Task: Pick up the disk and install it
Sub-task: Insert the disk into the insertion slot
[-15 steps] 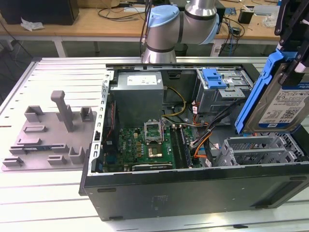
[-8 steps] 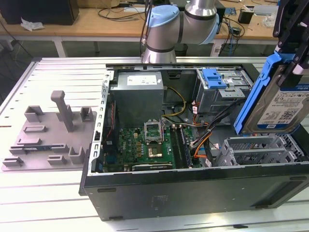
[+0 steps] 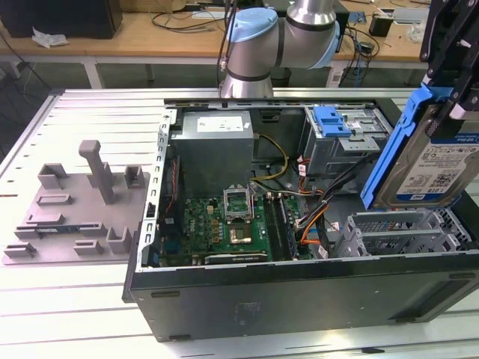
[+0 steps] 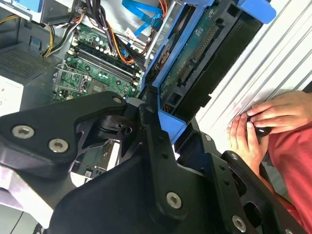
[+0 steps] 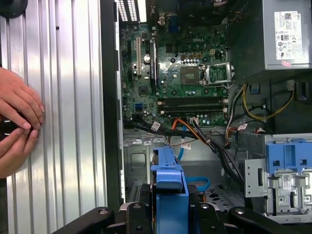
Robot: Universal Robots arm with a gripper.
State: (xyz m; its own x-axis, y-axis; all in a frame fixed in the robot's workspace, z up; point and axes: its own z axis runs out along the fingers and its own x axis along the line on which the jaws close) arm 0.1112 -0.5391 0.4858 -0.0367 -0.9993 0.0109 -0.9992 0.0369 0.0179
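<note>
My gripper (image 3: 447,105) is shut on the disk (image 3: 438,168), a silver hard drive with a white-and-blue label in a bright blue carrier frame. It hangs tilted, nearly on edge, above the open computer case (image 3: 299,292) at the exterior view's right, over the metal drive cage (image 3: 404,232). In the second wrist view the disk (image 4: 204,53) shows its circuit-board side, clamped between the black fingers (image 4: 151,131). In the first wrist view the blue carrier edge of the disk (image 5: 169,187) sits between the jaws of the gripper (image 5: 169,217), above the case floor and cables.
Inside the case are the motherboard (image 3: 224,224), a grey power-supply box (image 3: 213,146), cable bundles (image 3: 314,202) and a blue carrier (image 3: 333,120) in the upper bay. A grey fixture (image 3: 82,202) lies on the table at the exterior view's left. A person's hands (image 5: 17,122) rest beside the case.
</note>
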